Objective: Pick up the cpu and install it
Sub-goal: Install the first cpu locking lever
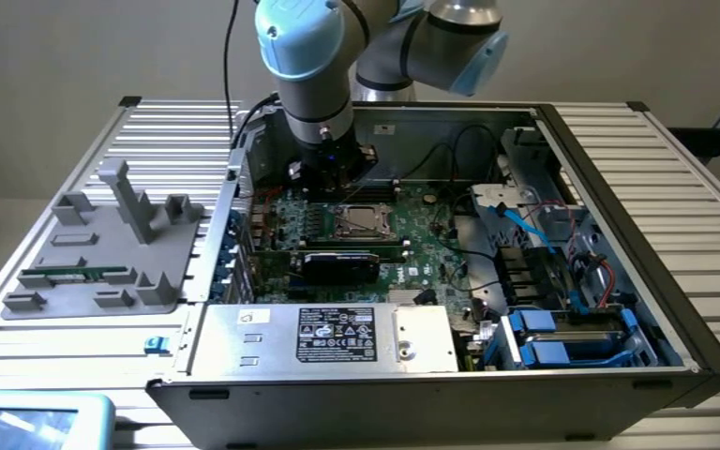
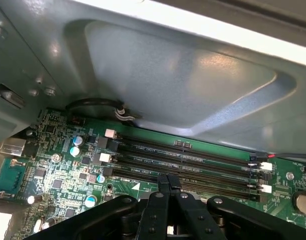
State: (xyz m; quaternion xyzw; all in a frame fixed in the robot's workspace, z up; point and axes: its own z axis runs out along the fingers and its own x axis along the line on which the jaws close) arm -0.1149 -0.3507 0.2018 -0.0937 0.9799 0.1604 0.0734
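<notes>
Entry: cpu install, open computer case (image 1: 610, 187) on slatted table (image 1: 697, 216)

- Gripper (image 1: 334, 186): clenched, jaws pressed flat together with nothing visible between them. In the wrist view the gripper (image 2: 169, 179) hangs low over the motherboard (image 2: 57, 175), just above the row of long black memory slots (image 2: 193, 160) and close under the grey case wall (image 2: 183, 75).
- Cpu (image 1: 362, 221): a pale, shiny square lying inside the metal-framed socket (image 1: 363, 207) at mid-board. By appearance this is the chip, already resting in its seat, though the exterior view does not settle whether it sits fully flat. It is near the gripper but apart from it, on the exterior view's right of the jaws.
- Grey fixture tray (image 1: 53, 258): on the table at the exterior view's left, well apart from the case. It carries a narrow green memory stick (image 1: 72, 276); no silver chip is seen on it.
- Also aboard: black expansion card (image 1: 341, 262) below the socket, power supply box (image 1: 322, 337) at the near edge.

Step in hand, as judged: the carry appears to be over and the arm is empty inside the case, so the work stands at the seating end of the task.

Any further motion calls for little sideways drift, since slots, cables and the case wall crowd the jaws, and for care not to nudge the chip in its frame
</notes>
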